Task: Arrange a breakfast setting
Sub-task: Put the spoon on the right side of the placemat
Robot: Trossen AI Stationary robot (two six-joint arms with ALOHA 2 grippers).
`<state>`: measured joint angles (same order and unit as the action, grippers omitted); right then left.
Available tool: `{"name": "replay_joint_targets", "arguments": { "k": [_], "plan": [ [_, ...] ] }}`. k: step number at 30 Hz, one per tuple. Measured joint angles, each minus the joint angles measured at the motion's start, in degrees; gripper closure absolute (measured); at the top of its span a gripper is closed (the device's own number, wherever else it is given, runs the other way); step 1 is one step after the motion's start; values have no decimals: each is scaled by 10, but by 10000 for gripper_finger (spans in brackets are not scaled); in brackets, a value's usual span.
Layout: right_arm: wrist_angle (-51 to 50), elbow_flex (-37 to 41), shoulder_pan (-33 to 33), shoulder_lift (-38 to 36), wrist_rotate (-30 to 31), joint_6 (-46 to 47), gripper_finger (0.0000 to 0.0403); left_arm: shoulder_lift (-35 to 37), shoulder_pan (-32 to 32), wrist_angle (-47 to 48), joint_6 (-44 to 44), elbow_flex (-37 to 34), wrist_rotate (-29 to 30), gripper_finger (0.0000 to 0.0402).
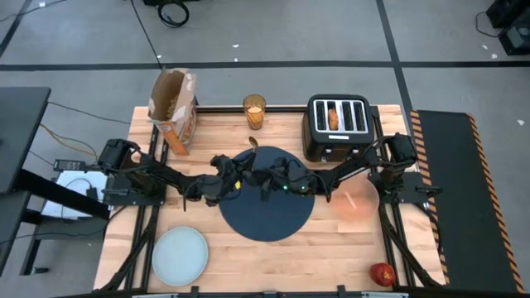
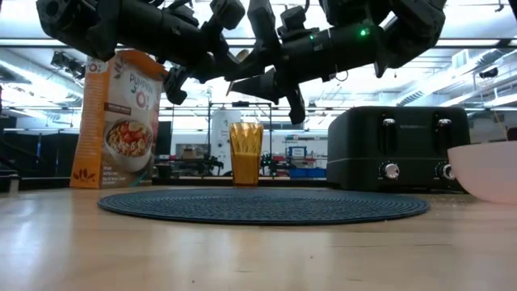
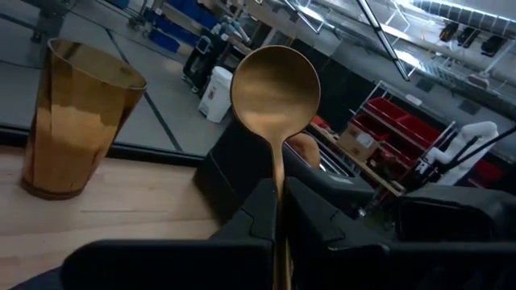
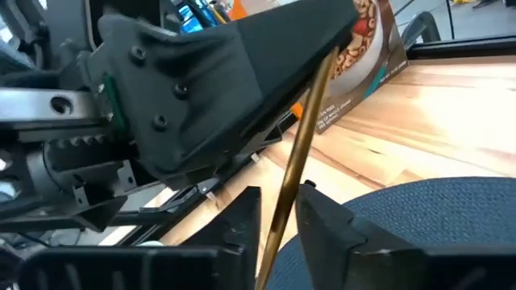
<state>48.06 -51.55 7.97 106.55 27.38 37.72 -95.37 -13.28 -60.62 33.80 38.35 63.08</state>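
Above the dark-blue mat (image 1: 267, 203), my left gripper (image 3: 278, 211) pinches the gold spoon (image 3: 276, 84) by its handle, bowl end up. My right gripper (image 4: 280, 211) brackets the same handle just opposite, fingers narrow around it, seemingly mid-handover. Next I'd judge the left must hold firmly before the right lets go.

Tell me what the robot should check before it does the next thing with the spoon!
1. Left gripper shut on the gold spoon: ok.
2. Right gripper reaches the spoon's handle: ok.
3. Right gripper has hold of the handle too: not yet.
4. Dark-blue mat lies flat under both grippers, with bare room on it: ok.
5. Pinkish bowl sits upright on the table beside the mat: ok.
6. Amber juice glass stands upright behind the mat, away from the arms: ok.
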Motion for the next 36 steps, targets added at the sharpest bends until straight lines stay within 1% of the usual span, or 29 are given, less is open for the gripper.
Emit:
{"name": "replay_joint_targets", "arguments": {
  "k": [4, 7, 10, 15, 18, 20, 25, 28, 30, 32, 36],
  "plan": [
    [2, 0, 0, 2, 0, 3, 351, 0, 0, -1, 0, 0, 3, 380],
    [1, 0, -3, 2, -1, 4, 358, 0, 0, -1, 3, 0, 5, 380],
    [1, 0, -3, 2, -3, 3, 354, 0, 0, -1, 4, 0, 5, 380],
    [3, 0, -3, 2, -7, -3, 331, 0, 0, 0, 17, 0, 2, 379],
    [4, 0, -5, 2, -6, -4, 328, 0, 0, 0, 18, 0, 2, 379],
    [7, 0, -7, 2, -9, -4, 337, 0, 0, -1, 20, 0, 3, 379],
    [7, 1, -11, 2, -9, 1, 381, 0, 0, -3, 26, 0, 13, 379],
    [7, 1, -14, 2, -16, 1, 381, 0, 0, -3, 21, 0, 14, 377],
    [7, 1, -14, 2, -17, -1, 381, 1, 0, -3, 14, 0, 12, 368],
    [8, 1, -13, 2, -20, -6, 381, 4, -2, -3, 2, 1, 9, 351],
    [12, -1, -7, 2, -24, -8, 381, 10, -13, 3, -24, 1, 6, 296]
  ]
}}
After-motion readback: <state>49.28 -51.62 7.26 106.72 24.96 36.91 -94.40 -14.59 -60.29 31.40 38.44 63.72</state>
